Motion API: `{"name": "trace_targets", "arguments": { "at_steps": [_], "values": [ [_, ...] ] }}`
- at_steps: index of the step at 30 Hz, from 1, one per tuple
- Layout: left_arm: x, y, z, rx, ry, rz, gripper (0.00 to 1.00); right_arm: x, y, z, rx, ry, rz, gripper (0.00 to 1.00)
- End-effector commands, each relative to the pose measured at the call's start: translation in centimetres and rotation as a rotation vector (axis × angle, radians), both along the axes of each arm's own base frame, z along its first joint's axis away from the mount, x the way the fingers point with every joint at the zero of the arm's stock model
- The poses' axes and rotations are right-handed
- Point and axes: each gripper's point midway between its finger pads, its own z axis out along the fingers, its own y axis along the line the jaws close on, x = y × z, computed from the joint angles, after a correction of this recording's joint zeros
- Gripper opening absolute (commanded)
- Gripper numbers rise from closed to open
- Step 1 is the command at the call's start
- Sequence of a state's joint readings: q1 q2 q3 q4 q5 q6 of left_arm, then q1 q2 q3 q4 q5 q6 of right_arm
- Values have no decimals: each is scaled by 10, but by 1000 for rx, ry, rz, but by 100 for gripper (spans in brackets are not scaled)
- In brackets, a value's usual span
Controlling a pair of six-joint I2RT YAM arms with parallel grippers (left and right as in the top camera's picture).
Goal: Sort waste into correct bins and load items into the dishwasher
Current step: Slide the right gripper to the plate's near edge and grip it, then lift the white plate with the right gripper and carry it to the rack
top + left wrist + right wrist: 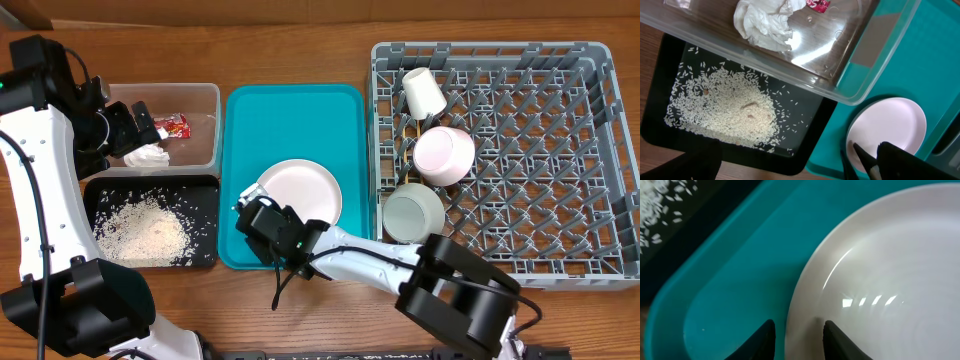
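A white plate [305, 190] lies on the teal tray [300, 110]. My right gripper [258, 215] is at its near-left rim. In the right wrist view its fingers [800, 340] stand apart astride the plate's edge [880, 270], one over the tray and one over the plate. My left gripper [125, 130] hangs wide open over the clear tub [205, 95], which holds a crumpled napkin [765, 22] and a red wrapper [175, 126]. Rice [730, 107] lies in the black tray [100, 190]. A cup [423, 92] and two bowls [445, 153] [412, 212] sit in the grey dishwasher rack [540, 150].
The tub and the black tray stand one behind the other, left of the teal tray. The rack fills the right of the wooden table, its pegs bare beyond the cup and bowls. My right arm reaches in from the near edge.
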State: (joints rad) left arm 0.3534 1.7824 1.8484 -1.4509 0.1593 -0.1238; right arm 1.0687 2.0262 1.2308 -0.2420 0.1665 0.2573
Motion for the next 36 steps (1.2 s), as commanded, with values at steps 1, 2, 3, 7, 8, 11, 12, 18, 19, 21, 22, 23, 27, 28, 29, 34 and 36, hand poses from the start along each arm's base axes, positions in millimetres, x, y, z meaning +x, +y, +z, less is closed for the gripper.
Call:
{"name": "trace_targets", "arguments": {
  "at_steps": [1, 2, 3, 7, 8, 11, 12, 18, 19, 21, 22, 23, 27, 28, 29, 34, 36],
  "values": [
    [2, -1, 6, 12, -17, -2, 100, 2, 3, -2, -6, -15, -1, 33],
    [2, -1, 6, 12, -17, -2, 100, 2, 3, -2, -7, -14, -1, 33],
    [2, -1, 6, 12, -17, -2, 100, 2, 3, -2, -8, -14, -1, 33],
    [2, -1, 6, 12, -17, -2, 100, 1, 1, -4, -18, -7, -1, 33],
    [2, -1, 6, 12, -17, -2, 100, 0, 0, -5, -23, -5, -2, 33],
    [2, -1, 6, 12, -17, -2, 100, -1, -2, -6, -31, 2, -5, 35],
    [2, -1, 6, 12, -17, -2, 100, -1, -3, -6, -33, 3, -5, 34],
    [2, -1, 6, 12, -17, -2, 100, -2, -5, -3, -39, 6, -4, 9],
    [2, -1, 6, 12, -17, -2, 100, -2, -4, 2, -31, 2, -4, 6],
    [2, -1, 6, 12, -17, -2, 100, -1, 0, 18, 3, -11, -1, 4],
    [2, -1, 6, 12, -17, -2, 100, -1, 4, 30, 33, -16, 6, 4],
    [2, -1, 6, 12, -17, -2, 100, -1, 8, 43, 64, -21, 13, 4],
    [2, -1, 6, 12, -17, -2, 100, 0, 21, 125, 232, -76, 30, 4],
    [2, -1, 6, 12, -17, -2, 100, 2, 20, 155, 285, -103, 27, 4],
    [2, -1, 6, 12, -17, -2, 100, 5, 16, 179, 331, -126, 16, 4],
    [2, -1, 6, 12, -17, -2, 100, 25, -39, 295, 588, -194, -119, 4],
    [2, -1, 6, 12, -17, -2, 100, 33, -73, 330, 675, -192, -151, 4]
  ]
}}
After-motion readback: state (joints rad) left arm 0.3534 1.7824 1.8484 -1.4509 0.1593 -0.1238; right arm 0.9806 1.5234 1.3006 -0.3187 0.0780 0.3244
